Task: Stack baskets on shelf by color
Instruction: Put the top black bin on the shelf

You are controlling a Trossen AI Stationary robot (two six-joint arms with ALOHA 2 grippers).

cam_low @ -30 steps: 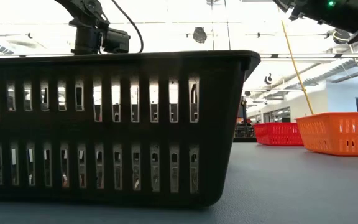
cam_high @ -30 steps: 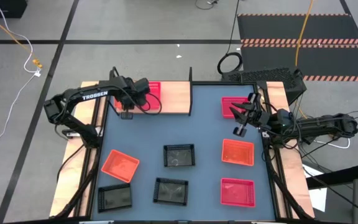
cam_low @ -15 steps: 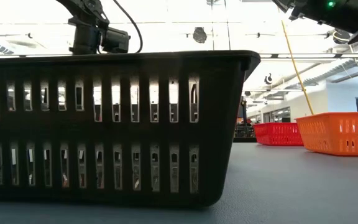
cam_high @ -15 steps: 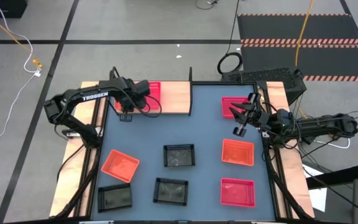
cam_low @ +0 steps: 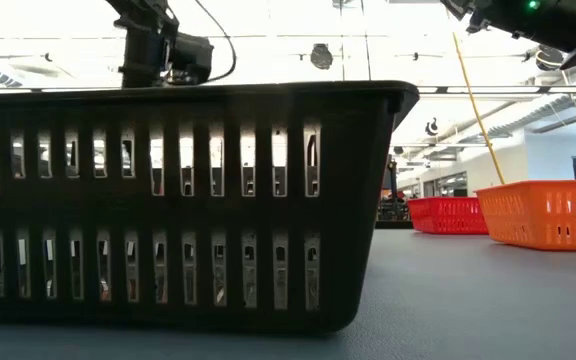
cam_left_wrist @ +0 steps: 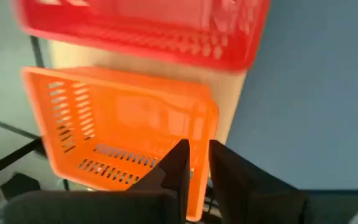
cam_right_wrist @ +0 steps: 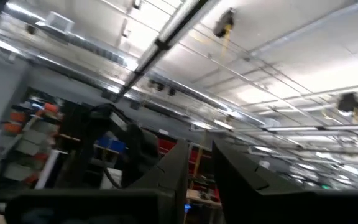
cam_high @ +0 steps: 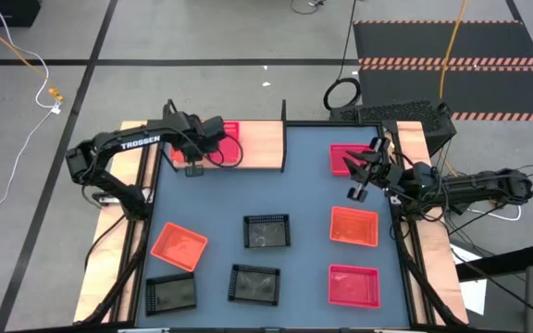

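Black basket [cam_low: 183, 205] filled the low view's foreground, seven loose baskets on the blue-grey table [cam_high: 308, 199], left gripper [cam_left_wrist: 196, 163] over the wooden shelf [cam_high: 262, 143] — narrowly parted around an orange basket's [cam_left_wrist: 129, 130] rim, pink basket [cam_left_wrist: 142, 31] beside, right gripper [cam_high: 357, 180] raised, spread.

A large blue-grey table surface [cam_high: 303, 199] sits on a grey concrete floor [cam_high: 202, 37] crossed by dark lines. A yellow cable [cam_high: 15, 48] and a white cable [cam_high: 28, 129] trail across the floor near one corner. A black rubber mat edged with orange-and-white hazard stripes [cam_high: 452, 46] lies opposite, beside a coiled black cable [cam_high: 343, 93]. Overhead, white ceiling beams with strip lights [cam_low: 368, 40] run across the room.
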